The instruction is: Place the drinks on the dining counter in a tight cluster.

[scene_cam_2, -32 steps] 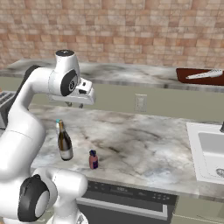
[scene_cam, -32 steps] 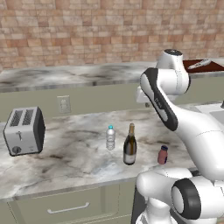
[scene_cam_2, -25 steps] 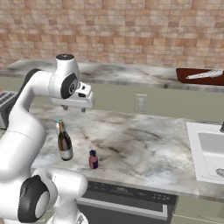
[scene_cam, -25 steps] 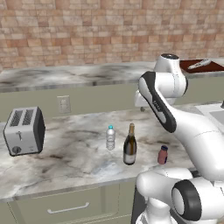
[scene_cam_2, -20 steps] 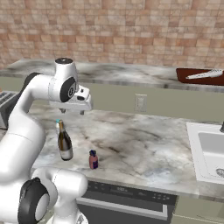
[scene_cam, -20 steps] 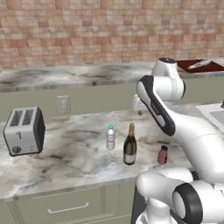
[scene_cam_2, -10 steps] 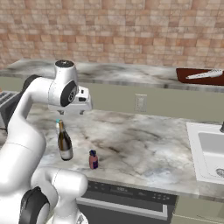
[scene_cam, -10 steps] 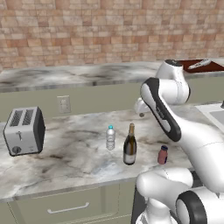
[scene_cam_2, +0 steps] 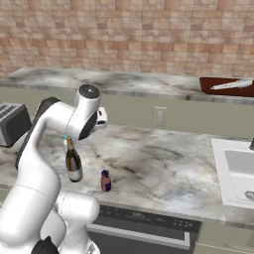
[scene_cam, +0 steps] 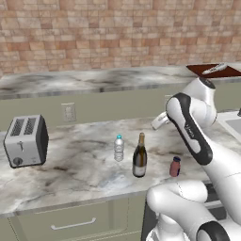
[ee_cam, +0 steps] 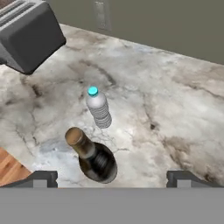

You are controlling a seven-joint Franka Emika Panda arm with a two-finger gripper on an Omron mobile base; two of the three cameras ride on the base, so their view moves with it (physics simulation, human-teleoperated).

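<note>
- Maroon bottle [scene_cam: 175,166]: nearest the front edge of the lower bench [scene_cam: 70,169], just right of the wine bottle [scene_cam: 139,156]. Short and squat, so probably light and steady; a grip around its body below the dark cap looks safest.
- The wine bottle stands upright mid-bench, between the maroon bottle and the water bottle [scene_cam: 118,148]. Likely glass, so the heaviest and most breakable of the three, with smooth sides that may slip. Being tall, it could tip if taken by the neck; the body near the label is the better hold.
- The water bottle sits just left of the wine bottle and slightly further back. Probably thin plastic, light, ribbed, and it may give under a hard squeeze; take it mid-body.
- Tool [ee_cam: 111,177]: jaws spread wide, empty, touching nothing, hovering up to the right of the wine bottle and looking slantwise toward it.
- Toaster [scene_cam: 26,140]: well left of the wine bottle.
- Dining bench [scene_cam: 94,81]: raised, behind the wine bottle; none of the drinks stand on it yet.
</note>
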